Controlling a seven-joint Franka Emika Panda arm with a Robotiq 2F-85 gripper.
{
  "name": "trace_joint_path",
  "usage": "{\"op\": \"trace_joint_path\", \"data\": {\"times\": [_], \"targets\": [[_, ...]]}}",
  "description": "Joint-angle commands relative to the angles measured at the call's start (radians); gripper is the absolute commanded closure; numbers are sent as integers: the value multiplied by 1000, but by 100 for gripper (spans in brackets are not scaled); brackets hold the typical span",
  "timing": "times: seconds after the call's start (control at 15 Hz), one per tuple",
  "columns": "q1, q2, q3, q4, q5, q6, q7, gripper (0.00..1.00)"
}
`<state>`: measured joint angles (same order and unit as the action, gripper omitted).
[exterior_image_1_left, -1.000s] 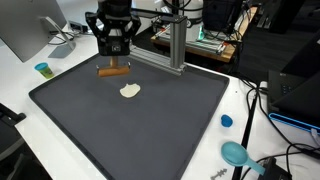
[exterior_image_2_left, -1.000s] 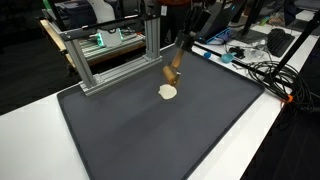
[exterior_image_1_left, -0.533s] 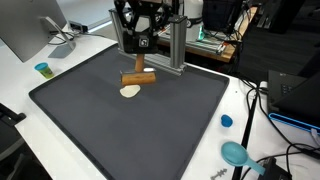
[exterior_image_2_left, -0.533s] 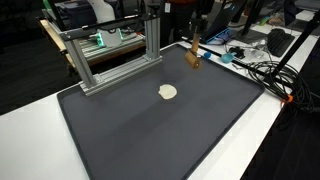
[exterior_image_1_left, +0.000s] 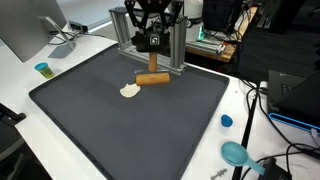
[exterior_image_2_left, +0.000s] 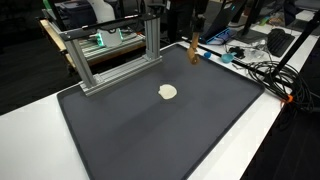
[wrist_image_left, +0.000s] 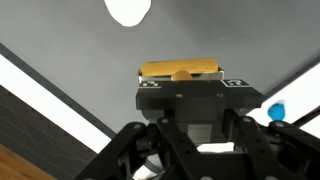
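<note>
My gripper (exterior_image_1_left: 153, 33) is shut on a short brown wooden roller (exterior_image_1_left: 153, 79), which hangs level high above the dark mat (exterior_image_1_left: 130, 130) near the far edge. In the wrist view the roller (wrist_image_left: 180, 70) sticks out beyond the black gripper (wrist_image_left: 180, 80) body; the fingers themselves are hidden there. A flat cream-white disc (exterior_image_1_left: 129, 91) lies on the mat well away from and below the roller. In an exterior view the roller (exterior_image_2_left: 192, 53) hangs at the mat's far corner, well away from the disc (exterior_image_2_left: 168, 92). The disc (wrist_image_left: 128, 10) sits at the top edge of the wrist view.
An aluminium frame (exterior_image_1_left: 176, 45) stands at the mat's back edge, right behind the gripper; it also shows in an exterior view (exterior_image_2_left: 112, 48). A small blue cup (exterior_image_1_left: 43, 69), a blue cap (exterior_image_1_left: 226, 121) and a teal scoop (exterior_image_1_left: 236, 153) lie on the white table. Cables (exterior_image_2_left: 262, 72) run beside the mat.
The gripper has carried the wooden roller across the back of the mat, from over the disc's far side toward the mat's corner by the blue cap. The disc has stayed put.
</note>
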<state>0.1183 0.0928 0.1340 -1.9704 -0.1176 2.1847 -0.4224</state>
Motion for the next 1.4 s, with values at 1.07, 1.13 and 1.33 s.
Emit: {"op": "trace_joint_path", "data": {"times": [1.07, 1.13, 1.33], "targets": [[-89, -615, -98, -485, 203, -32, 375, 79], [-113, -646, -86, -498, 159, -62, 425, 79], [-108, -610, -102, -471, 154, -76, 433, 54]]}}
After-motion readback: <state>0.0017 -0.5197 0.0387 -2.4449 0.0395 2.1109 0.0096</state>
